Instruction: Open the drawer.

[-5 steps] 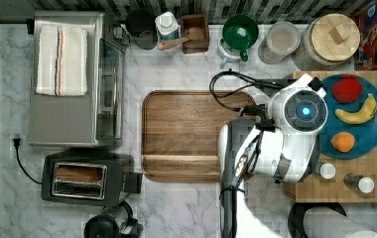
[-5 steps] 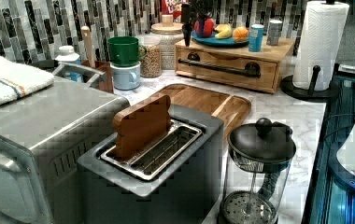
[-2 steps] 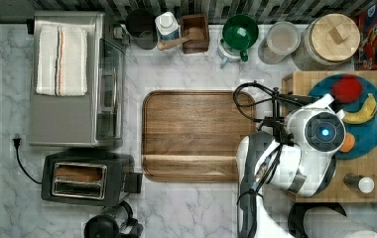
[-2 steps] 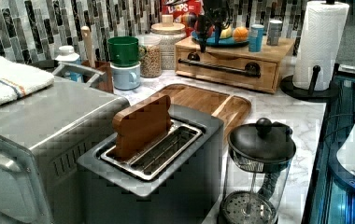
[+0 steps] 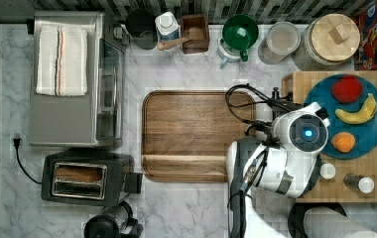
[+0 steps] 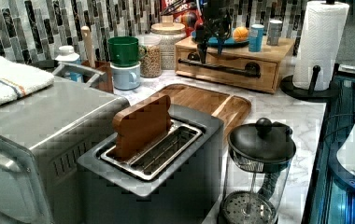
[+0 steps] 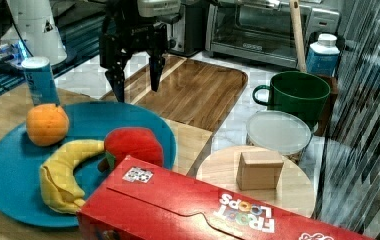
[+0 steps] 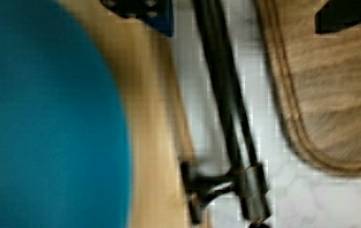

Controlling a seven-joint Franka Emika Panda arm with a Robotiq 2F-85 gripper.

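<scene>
The light bamboo drawer [image 6: 222, 80] sits shut in its box, with the long black bar handle [image 6: 222, 68] across its front. A blue plate of fruit [image 5: 355, 131] rests on the box's top [image 5: 370, 166]. My gripper [image 7: 134, 80] hangs open just above the box's front edge, beside the walnut tray [image 5: 191, 134]. In the left view the gripper [image 6: 211, 46] is over the end of the handle on the left view's left. In the wrist view the handle [image 8: 223, 95] runs between my two fingers [image 8: 140, 9], apart from both.
A toaster [image 5: 82, 178] and toaster oven [image 5: 72, 79] stand at the top view's left. A french press [image 6: 259, 172] stands beside the toaster and a paper towel roll [image 6: 323, 42] beside the drawer box. Green mug [image 5: 240, 29], jars and a cereal box [image 7: 203, 210] line the back wall.
My arm has shifted a little toward the top view's bottom, along the front edge of the drawer box. The gripper now hangs over the handle.
</scene>
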